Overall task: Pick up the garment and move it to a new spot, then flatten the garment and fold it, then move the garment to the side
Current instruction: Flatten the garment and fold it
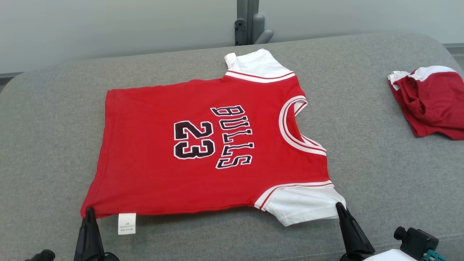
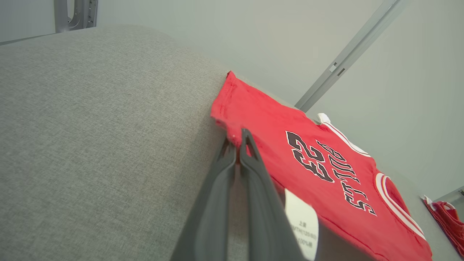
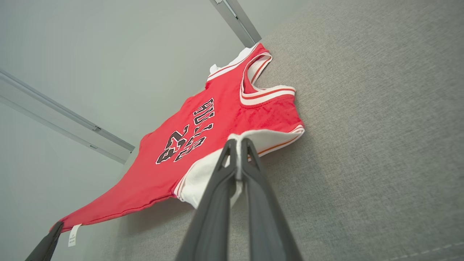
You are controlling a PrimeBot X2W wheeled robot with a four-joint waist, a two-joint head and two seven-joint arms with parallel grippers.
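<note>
Grey upholstered surface [image 1: 54, 127]: left fingers [image 2: 251, 154] pinched shut on jersey [image 1: 203, 145] hem corner, right fingers [image 3: 251, 159] clamping its white sleeve. Second red garment [image 1: 431, 101] cut off at frame edge; care label [image 1: 127, 223] unreadable.

We could not read the tiny print on the garment's [image 1: 203, 145] label [image 1: 127, 223]. The head view's right edge cut off the red bundle [image 1: 433, 103].

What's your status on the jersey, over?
Left gripper shut on jersey hem corner, right gripper shut on its white sleeve. Jersey spread print-up on grey cushion. Second red garment far right, clear of it.
</note>
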